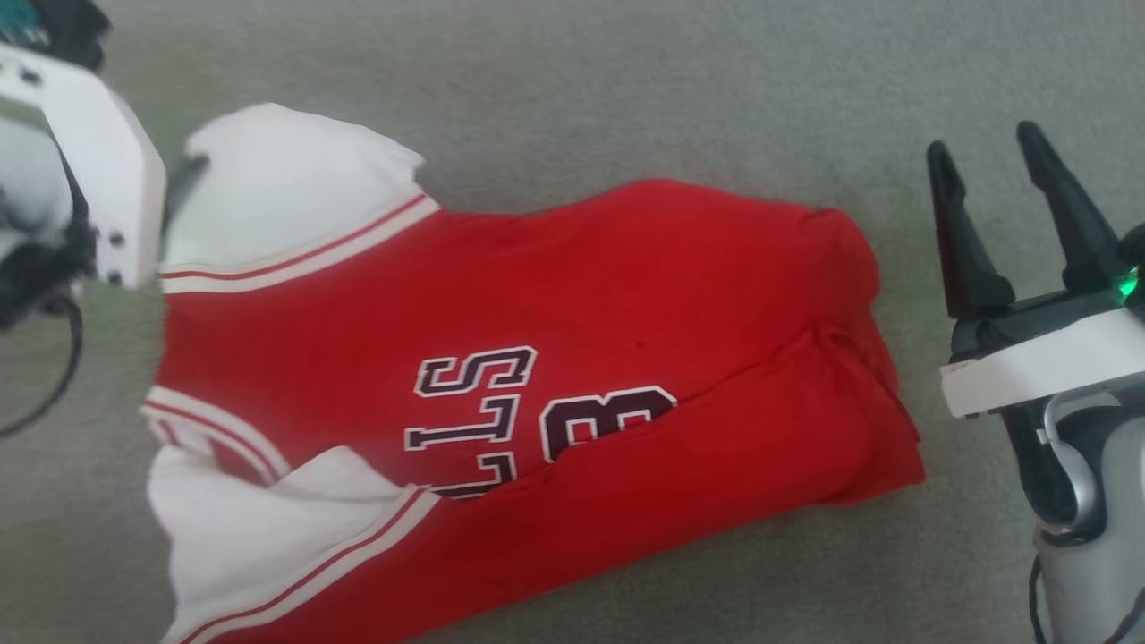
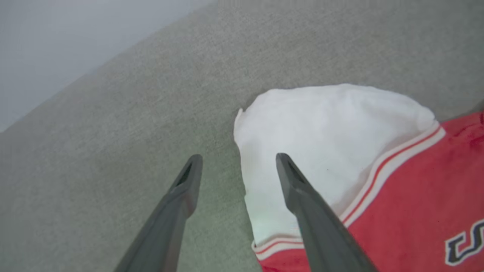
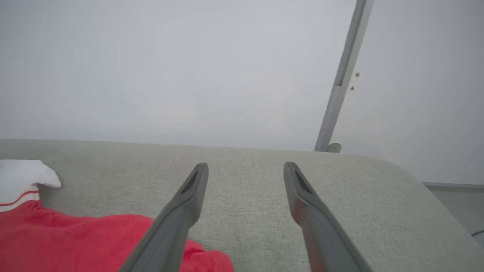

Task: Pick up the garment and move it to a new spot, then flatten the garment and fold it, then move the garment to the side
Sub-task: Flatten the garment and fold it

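The red garment is lying in the middle of the soft grey padded surface. It is folded the long way, with a puffy crease running along its near side. A white sleeve with stripy trim is sitting at 7 o'clock. Dark letters with white edges are showing in the middle. The right end effector is hovering at 3 o'clock, spread wide and holding nothing. The left end effector is at 10 o'clock, wide open and empty, one finger over the far sleeve.
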Robot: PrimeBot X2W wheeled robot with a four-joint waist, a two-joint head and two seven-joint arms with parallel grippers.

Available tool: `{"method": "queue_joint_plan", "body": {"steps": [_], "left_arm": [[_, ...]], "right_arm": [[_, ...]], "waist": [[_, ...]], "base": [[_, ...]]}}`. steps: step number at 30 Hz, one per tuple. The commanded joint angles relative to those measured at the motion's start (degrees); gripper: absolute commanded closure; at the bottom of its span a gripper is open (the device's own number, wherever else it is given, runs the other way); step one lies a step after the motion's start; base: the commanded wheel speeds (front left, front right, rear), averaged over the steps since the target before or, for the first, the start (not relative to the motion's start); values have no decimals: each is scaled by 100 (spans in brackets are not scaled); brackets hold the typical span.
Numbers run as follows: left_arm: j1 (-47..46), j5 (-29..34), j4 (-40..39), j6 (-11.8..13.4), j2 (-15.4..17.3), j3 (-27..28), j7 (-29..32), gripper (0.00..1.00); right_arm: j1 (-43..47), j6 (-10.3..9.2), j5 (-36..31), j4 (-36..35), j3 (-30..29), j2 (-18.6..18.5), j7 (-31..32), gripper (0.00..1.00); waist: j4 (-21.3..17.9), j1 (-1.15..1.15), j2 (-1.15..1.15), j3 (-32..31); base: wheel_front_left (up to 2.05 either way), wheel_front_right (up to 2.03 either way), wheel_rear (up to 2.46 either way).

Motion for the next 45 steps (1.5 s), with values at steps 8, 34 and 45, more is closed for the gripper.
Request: {"method": "queue_joint_plan", "body": {"steps": [8, 34, 45], "left_arm": [[-711, 163, 1175, -443, -382, -102, -60, 0], [-802, -306, 2405, -579, -1183, -192, 293, 100], [-978, -281, 2610, -760, -1440, -245, 56, 100]], "right_arm": [[-80, -9, 66, 240, 108, 64, -467, 0], [-235, -7, 390, 492, 202, 121, 1208, 0], [-1423, -8, 381, 1405, 766, -33, 4005, 0]], "waist": [[-275, 0, 0, 316], [-43, 0, 0, 79], [136, 0, 0, 3]], "base": [[0, 0, 0], [0, 0, 0], [0, 0, 0]]}}
